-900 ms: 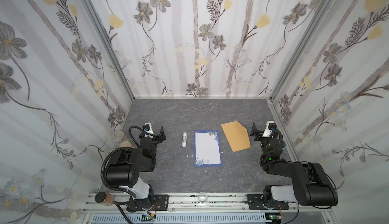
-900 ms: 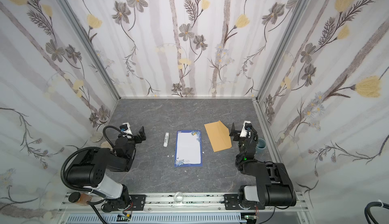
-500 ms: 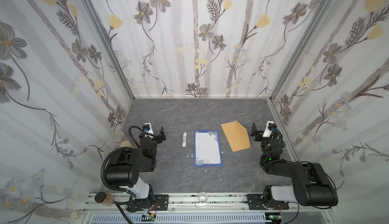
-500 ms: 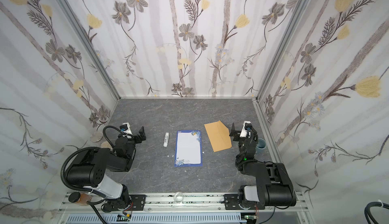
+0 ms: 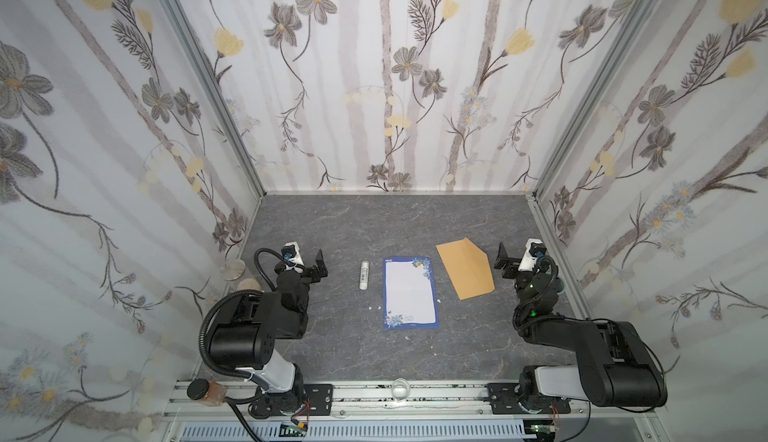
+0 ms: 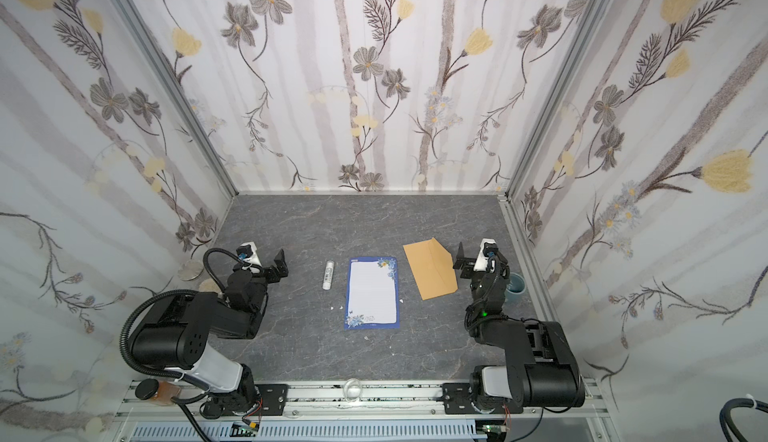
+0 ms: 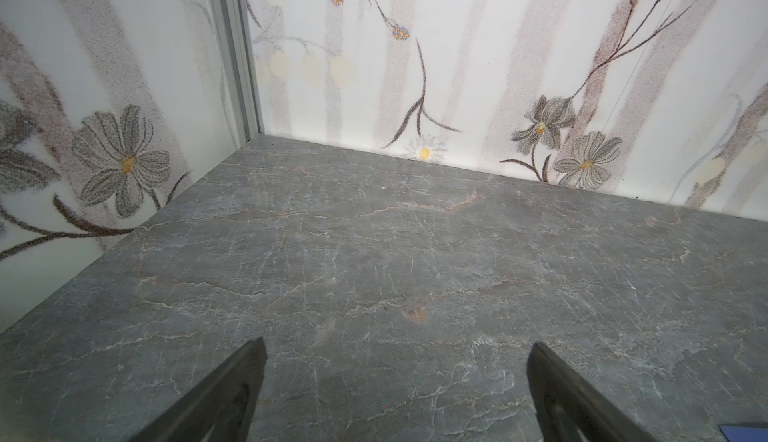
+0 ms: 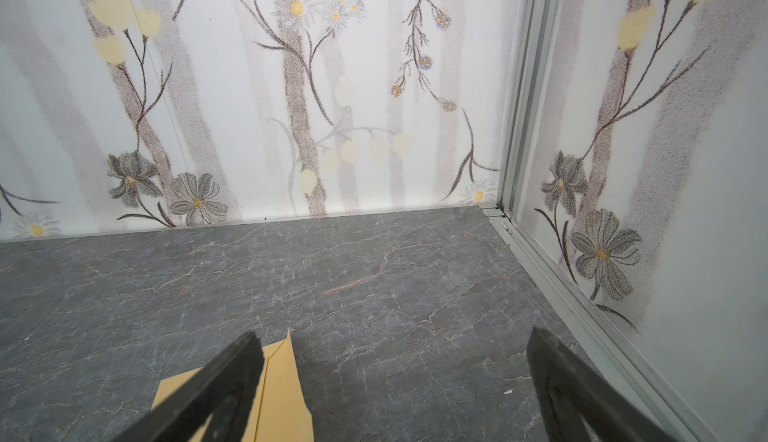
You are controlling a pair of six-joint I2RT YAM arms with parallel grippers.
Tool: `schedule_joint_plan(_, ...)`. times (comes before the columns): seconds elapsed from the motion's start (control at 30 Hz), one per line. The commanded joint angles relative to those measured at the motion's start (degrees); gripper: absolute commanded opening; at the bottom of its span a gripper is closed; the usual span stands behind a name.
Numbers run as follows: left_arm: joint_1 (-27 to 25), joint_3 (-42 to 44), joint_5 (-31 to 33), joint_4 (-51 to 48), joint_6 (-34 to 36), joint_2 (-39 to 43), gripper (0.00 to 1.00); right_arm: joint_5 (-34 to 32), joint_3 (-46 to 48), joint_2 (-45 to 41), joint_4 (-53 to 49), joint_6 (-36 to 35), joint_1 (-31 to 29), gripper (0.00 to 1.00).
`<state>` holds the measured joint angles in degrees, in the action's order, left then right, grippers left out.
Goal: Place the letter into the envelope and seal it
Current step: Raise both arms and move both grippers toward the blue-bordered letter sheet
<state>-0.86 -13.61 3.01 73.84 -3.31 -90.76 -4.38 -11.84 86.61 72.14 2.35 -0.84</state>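
In both top views the trouble is looking like thin paper on slick stone: the letter (image 5: 410, 292) is lying flat at mid-table, printed side up, so fingers are likely to be pushing or creasing it rather than lifting an edge. The glue stick (image 5: 364, 274) is sitting just beside it at its 9 o'clock, on the left gripper's (image 5: 308, 264) likely path, and risks being knocked rolling. That gripper is hovering farther out at 9 o'clock, jaws spread, holding nothing, well apart from the letter. The envelope (image 5: 466, 269) is lying tilted at the letter's 2 o'clock, near but not touching. The right gripper (image 5: 515, 259) is standing just beside it at its 3 o'clock, jaws spread wide and empty. Unpinned, the envelope may be skating away as the letter is fed in. In the left wrist view the left gripper (image 7: 397, 344) is gaping over bare table (image 7: 374, 253), with only a blue corner of the letter (image 7: 748, 434) showing outside one finger. In the right wrist view the right gripper (image 8: 393, 334) is also gaping, and the envelope's (image 8: 282, 386) pointed end is showing beside one finger, partly behind it.
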Motion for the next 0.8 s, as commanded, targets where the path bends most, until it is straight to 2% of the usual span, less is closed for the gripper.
schedule_joint_plan(0.0, 0.0, -0.3, 0.5, 2.9, -0.1, -0.1, 1.0, 0.4, -0.3, 0.0, 1.9, -0.5, -0.1, 1.0)
schedule_joint_plan(0.27, 0.0, -0.5, 1.4, 2.4, -0.3, 0.0, 1.0, -0.9, -0.2, -0.5, 2.0, -0.6, -0.4, 1.0)
schedule_joint_plan(0.37, -0.1, -2.3, 6.4, -4.2, -2.0, 4.0, 0.96, -8.4, -4.1, -7.1, -10.6, -1.1, -3.0, 0.97)
schedule_joint_plan(0.43, -0.5, -5.7, 8.8, -13.1, -2.3, 6.9, 0.86, -13.1, -9.7, -12.0, -24.6, 0.5, -4.8, 0.94)
schedule_joint_plan(0.57, -4.0, -10.7, 14.7, -24.8, -4.0, 12.3, 0.82, -17.9, -17.4, -16.8, -37.2, 4.0, -9.2, 0.85)
schedule_joint_plan(0.77, -8.0, -21.6, 6.8, -42.3, -13.2, 16.3, 0.78, -22.5, -26.8, -15.9, -50.9, 6.0, -22.3, 0.79)
